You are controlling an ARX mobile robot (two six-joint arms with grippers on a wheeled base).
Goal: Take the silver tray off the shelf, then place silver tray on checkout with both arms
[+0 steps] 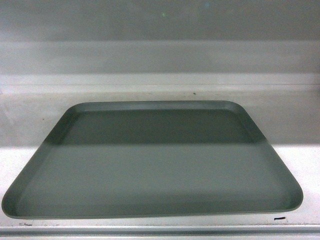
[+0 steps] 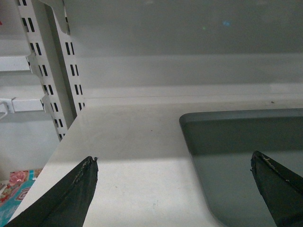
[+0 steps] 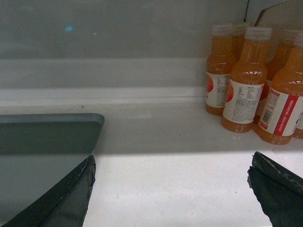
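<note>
Grey tray (image 1: 152, 165) flat on the white shelf (image 1: 295, 115), near the front lip, with its long side along the edge. Far half of the tray in shadow, near half in light. Bare shelf surface behind the tray up to the back wall, also to the left and to the right of it.

Left claw (image 2: 174, 165) in front of the shelf, facing the left end of the tray. Jaws wide apart, holding nothing: one fingertip (image 2: 87, 172) in line with the bare white shelf to the left, the other fingertip in line with the tray, both still short of the shelf. Far left corner of the tray (image 2: 227, 124) between the two tips, a little further in. White slotted upright (image 2: 52, 66) at the far left, behind the shelf edge. Something colourful (image 2: 16, 187) down below, too blurred to tell.

Right claw (image 3: 170, 165) in front of the shelf, facing the right end of the tray, jaws also wide apart and holding nothing. Left fingertip (image 3: 85, 172) in line with the tray, right one in line with the bare shelf. Far right corner of the tray (image 3: 52, 130) visible on the left. Group of orange drink bottles (image 3: 244, 80) with white caps and white-red labels standing upright at the far right on the same shelf, well apart from the tray.
</note>
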